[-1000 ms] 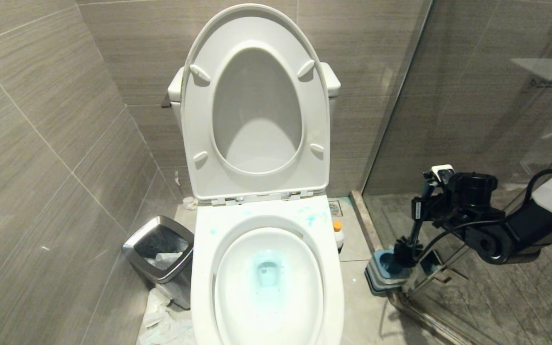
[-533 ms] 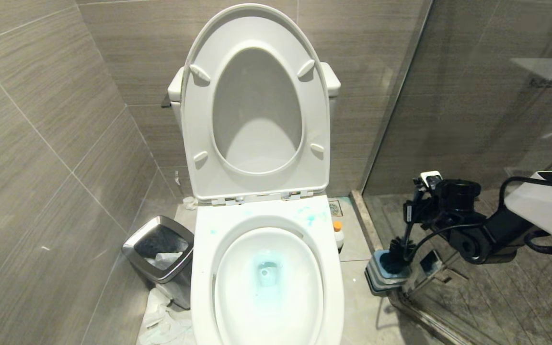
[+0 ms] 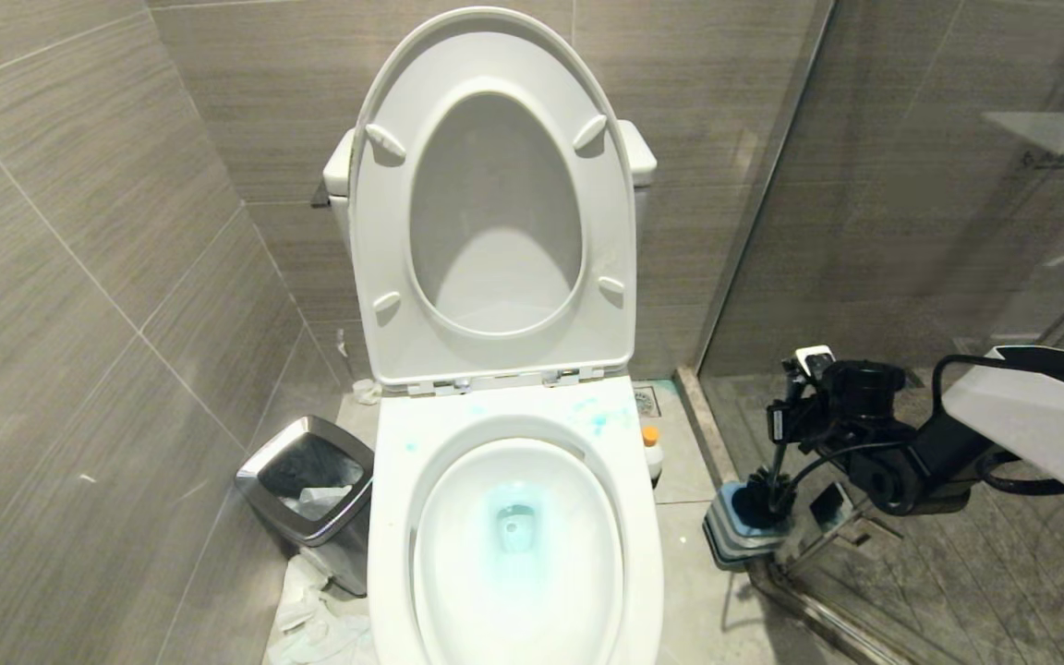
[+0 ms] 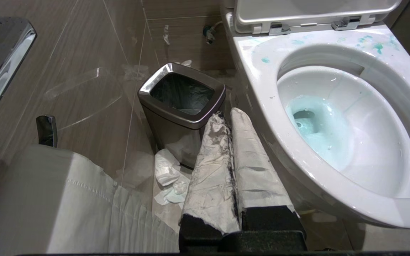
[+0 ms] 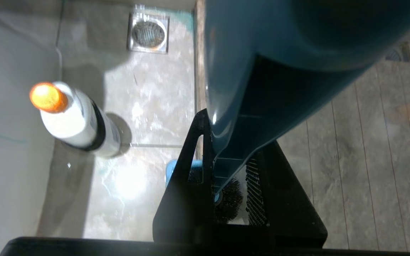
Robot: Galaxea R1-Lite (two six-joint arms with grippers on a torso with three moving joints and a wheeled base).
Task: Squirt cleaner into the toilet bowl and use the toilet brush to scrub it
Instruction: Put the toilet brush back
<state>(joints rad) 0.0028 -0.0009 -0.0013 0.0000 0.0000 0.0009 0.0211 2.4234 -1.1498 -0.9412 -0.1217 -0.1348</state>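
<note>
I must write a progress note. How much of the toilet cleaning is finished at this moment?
Done: light blue liquid tints the water in the large white ceramic toilet bowl, and the small white bottle with orange cap stands on the floor beside it. In hand: the right claw grips the slim slate-blue toilet brush, its bristles at the square blue-and-grey holder. Whether scrubbing is left, I cannot tell.

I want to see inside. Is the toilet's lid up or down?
Up. The lid and seat stand raised against the tank, so the toilet bowl is open, with blue water showing.
</note>
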